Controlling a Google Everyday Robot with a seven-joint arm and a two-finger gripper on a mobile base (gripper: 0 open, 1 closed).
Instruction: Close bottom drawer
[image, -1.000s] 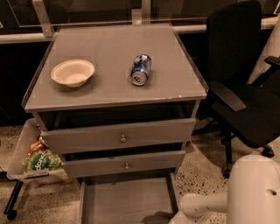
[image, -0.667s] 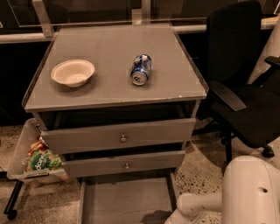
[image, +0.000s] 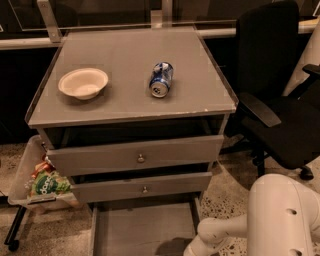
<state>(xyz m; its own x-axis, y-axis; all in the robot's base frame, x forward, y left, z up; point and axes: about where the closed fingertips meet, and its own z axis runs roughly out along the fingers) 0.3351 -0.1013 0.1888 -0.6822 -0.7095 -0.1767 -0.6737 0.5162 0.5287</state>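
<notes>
One bottom drawer (image: 142, 230) stands pulled out; jaws hidden below the view.

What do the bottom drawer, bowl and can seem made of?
Bottom drawer: probably painted wood, matte grey, flat boards. Bowl: perhaps paper or foam, dull cream. Can: metal, shiny rim. The claw is out of view, past the white arm.

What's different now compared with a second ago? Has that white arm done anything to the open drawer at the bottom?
The white arm has edged sideways toward the bottom drawer. Its gripper is below the picture's lower edge, out of view, so nothing shows it taking hold or letting go. The drawer stays pulled out as far as before, and the bowl and can have not moved.
</notes>
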